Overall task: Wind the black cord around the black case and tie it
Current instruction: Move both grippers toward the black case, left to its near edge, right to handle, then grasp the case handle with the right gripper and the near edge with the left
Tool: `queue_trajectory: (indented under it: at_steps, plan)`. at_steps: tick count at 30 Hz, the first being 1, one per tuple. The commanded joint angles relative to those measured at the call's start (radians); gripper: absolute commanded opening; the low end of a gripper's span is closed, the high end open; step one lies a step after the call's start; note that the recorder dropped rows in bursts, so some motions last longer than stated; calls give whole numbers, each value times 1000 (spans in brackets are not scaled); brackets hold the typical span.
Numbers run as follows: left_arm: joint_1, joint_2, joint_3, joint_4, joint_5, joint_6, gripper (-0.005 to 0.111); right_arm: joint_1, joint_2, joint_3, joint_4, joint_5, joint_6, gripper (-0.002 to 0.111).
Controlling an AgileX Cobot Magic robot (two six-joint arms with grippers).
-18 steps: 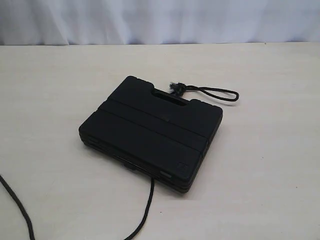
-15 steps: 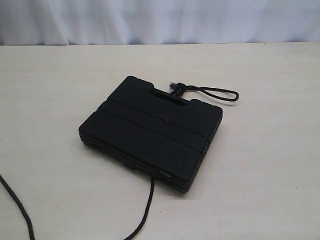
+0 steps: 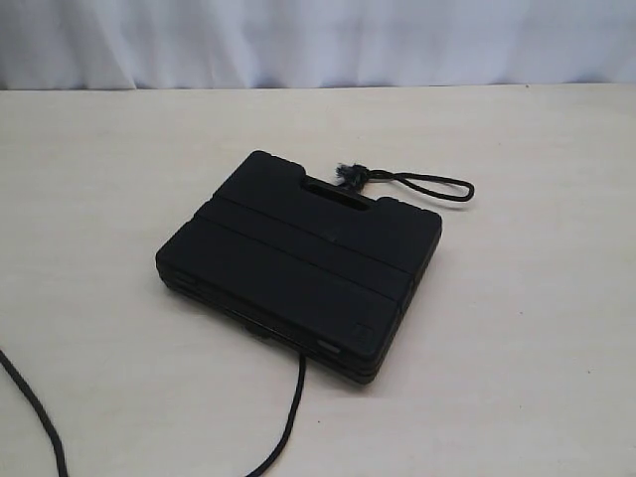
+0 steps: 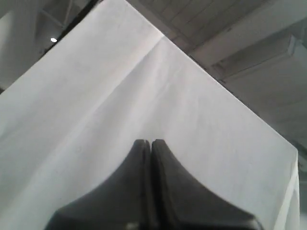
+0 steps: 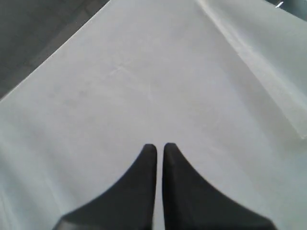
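Left gripper and right gripper sit pressed together, empty; black cord seems to pass under black case, with no wrap over its top and no tie yet.

Dark, smooth, tapered fingers

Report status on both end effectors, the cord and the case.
Left end effector shut, empty; right end effector likewise. Flat matte black plastic case on table, lid bare. Thin black braided cord exits two sides, unwrapped. Nothing in the way.
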Motion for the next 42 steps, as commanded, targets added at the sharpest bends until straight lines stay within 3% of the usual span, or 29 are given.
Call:
queue_trajectory:
  at_steps: [1, 3, 4, 5, 8, 9, 11, 14, 16, 18, 23, 27, 33, 42]
  plan:
    - [0, 261, -166, 269, 2, -46, 0, 2, 337, -288, -455, 180, 7, 5]
    - [0, 427, -250, 408, 8, -46, 0, 2, 500, -437, -601, 383, 7, 5]
    - [0, 513, -312, 472, 78, -97, 0, 2, 614, -537, -646, 502, 5, 5]
    - [0, 598, -379, 481, 204, -159, 0, 2, 710, -628, -695, 622, 3, 5]
    - [0, 798, -547, 482, 544, -142, 0, 2, 901, -831, -703, 879, -137, 5]
    - [0, 892, -629, 485, 714, -104, 0, 2, 999, -921, -635, 995, -270, 5]
    - [-15, 1025, -744, 454, 929, -2, 0, 2, 1134, -1060, -431, 1170, -547, 5]
    - [-70, 1153, -822, 332, 1104, 208, 0, 2, 1275, -1197, -160, 1317, -816, 5]
    - [-123, 1223, -848, 227, 1138, 378, 0, 12, 1381, -1277, 1, 1412, -923, 5]
    - [-175, 1273, -849, 168, 1128, 479, 0, 38, 1476, -1343, 39, 1483, -967, 5]
    - [-309, 1361, -849, 163, 1141, 537, 1, 161, 1696, -1531, -115, 1555, -919, 13]
    - [-400, 1387, -849, 165, 1158, 561, 14, 253, 1846, -1685, -235, 1643, -911, 28]
    - [-429, 1387, -849, 166, 1162, 561, 32, 334, 2025, -1866, -331, 1767, -961, 44]
    - [-425, 1387, -849, 189, 1162, 561, 32, 348, 2118, -1899, -339, 1755, -1025, 44]
